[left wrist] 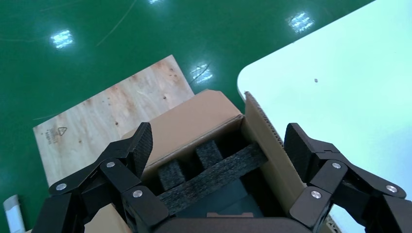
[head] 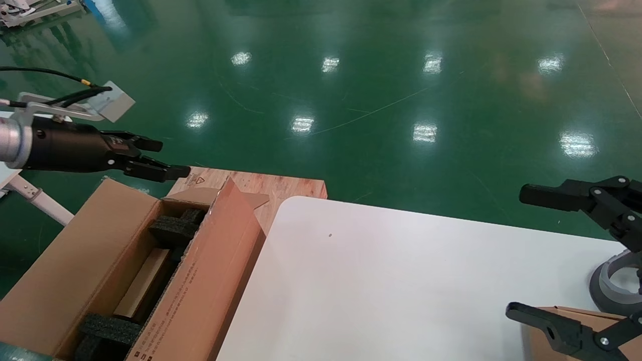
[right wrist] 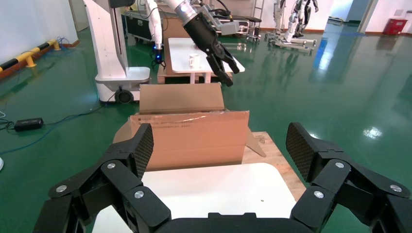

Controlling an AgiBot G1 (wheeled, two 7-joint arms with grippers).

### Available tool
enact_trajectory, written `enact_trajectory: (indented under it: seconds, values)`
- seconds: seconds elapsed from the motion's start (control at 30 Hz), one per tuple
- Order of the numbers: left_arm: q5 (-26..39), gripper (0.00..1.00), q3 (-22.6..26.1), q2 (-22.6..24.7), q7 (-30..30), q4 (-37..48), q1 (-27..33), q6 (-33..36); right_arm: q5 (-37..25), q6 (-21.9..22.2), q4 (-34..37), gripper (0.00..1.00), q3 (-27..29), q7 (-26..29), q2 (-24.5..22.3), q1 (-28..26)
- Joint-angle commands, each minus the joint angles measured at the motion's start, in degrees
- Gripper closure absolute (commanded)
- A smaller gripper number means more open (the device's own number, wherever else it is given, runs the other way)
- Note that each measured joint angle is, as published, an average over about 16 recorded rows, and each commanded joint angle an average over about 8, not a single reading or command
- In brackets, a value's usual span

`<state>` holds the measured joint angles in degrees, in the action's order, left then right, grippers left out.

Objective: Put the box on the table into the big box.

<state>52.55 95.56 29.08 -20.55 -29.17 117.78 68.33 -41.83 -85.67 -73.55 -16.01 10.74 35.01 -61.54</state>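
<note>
I am holding my left gripper (head: 168,158) above the far end of the big box (head: 90,260), its jaws spread apart and gripping nothing. Through the left wrist view that gripper (left wrist: 216,143) is looking down at a slant into the carton, where black foam blocks (left wrist: 209,177) are lying across the inside.

The big box is standing open at the left of the table (head: 401,281), on a plywood board (head: 281,188), one tall flap leaning against the table's left edge.

My right gripper (head: 516,250) is hovering at the table's near right, jaws wide apart and empty. Just beneath its near finger, at the near right corner of the table, a brown cardboard box (head: 536,341) is lying, only partly in view. I cannot tell whether the finger is touching it.
</note>
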Motion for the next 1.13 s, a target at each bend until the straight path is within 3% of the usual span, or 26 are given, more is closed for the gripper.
enact_trajectory:
  seconds: [0.03,1.13]
  values:
    - [0.18,0.0,-0.74,0.26,-0.09,-0.25,-0.44,0.09,0.0,0.0,0.0,0.0,0.0,0.0,0.0,0.0]
    - [-2.23,0.0,-21.34,2.06,2.21,-11.54,-14.89,4.5,0.0,0.02,0.01,0.0,0.0,0.0,0.0,0.0]
